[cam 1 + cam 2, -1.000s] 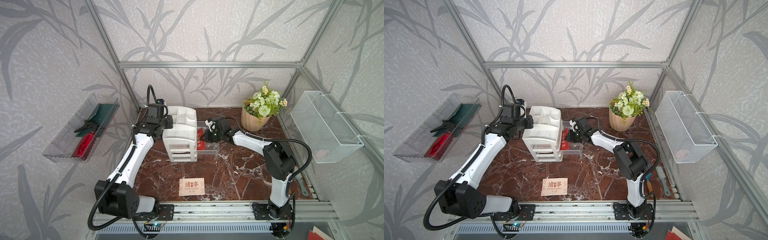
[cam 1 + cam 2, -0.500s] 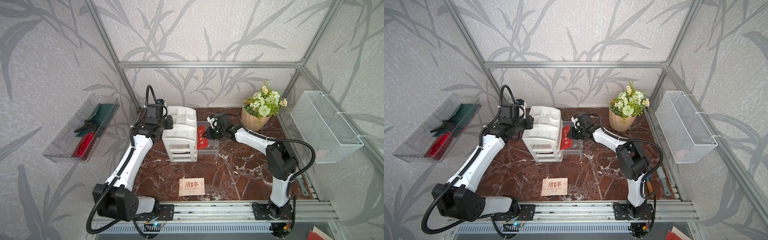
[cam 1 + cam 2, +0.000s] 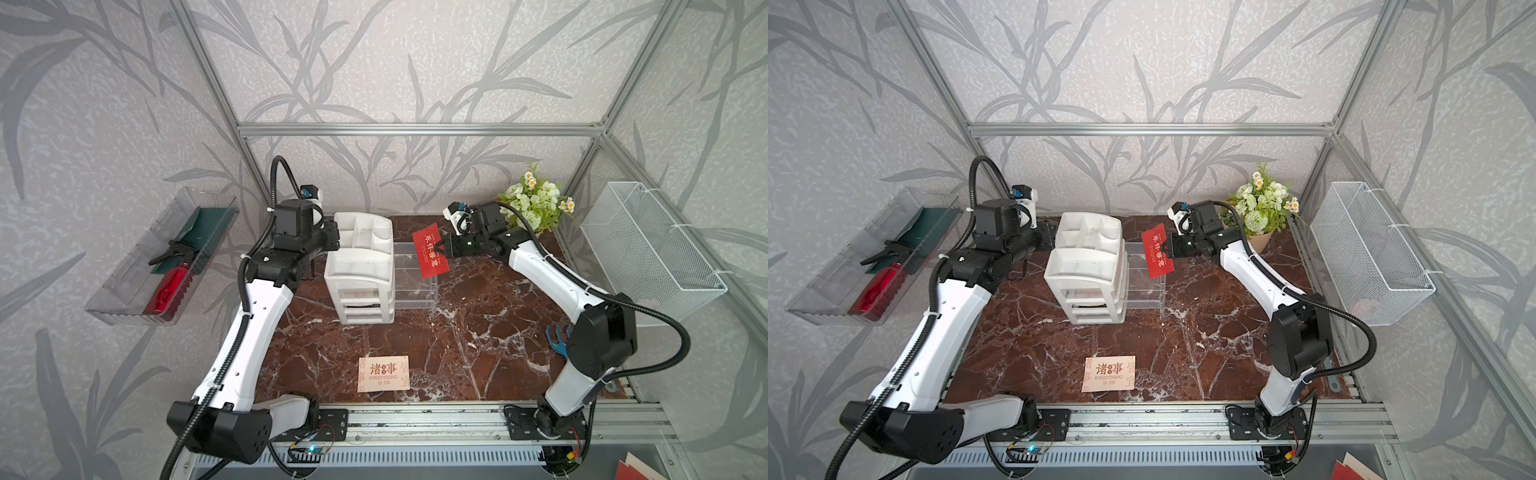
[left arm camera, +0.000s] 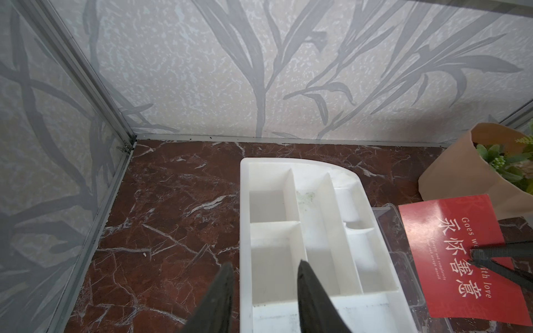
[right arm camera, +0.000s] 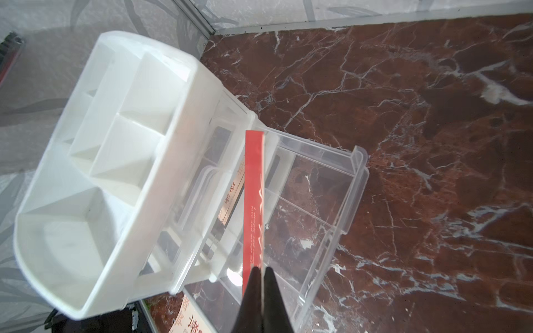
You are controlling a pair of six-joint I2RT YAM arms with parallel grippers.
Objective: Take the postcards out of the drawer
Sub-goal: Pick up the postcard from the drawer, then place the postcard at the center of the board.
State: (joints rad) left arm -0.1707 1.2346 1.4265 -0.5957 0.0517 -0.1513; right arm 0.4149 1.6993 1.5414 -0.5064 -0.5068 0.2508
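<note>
Red postcard (image 3: 430,250) aloft, tilted, above pulled-out clear drawer (image 3: 415,291). Right gripper (image 3: 443,246) pinches its edge, jaws almost together. Peach postcard (image 3: 383,373) flat on marble table (image 3: 478,332), near front edge. Left gripper (image 4: 264,274) partly apart, empty, at side wall of white organizer (image 3: 360,266).

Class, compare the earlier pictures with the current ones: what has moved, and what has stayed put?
The right gripper, fingers shut on the red rectangular postcard with white print, has lifted it up out of the clear plastic drawer. The left gripper stays at the white plastic organiser, fingers apart. The drawer stays pulled out, and the pale peach rectangular postcard still lies near the front of the brown marble table.
</note>
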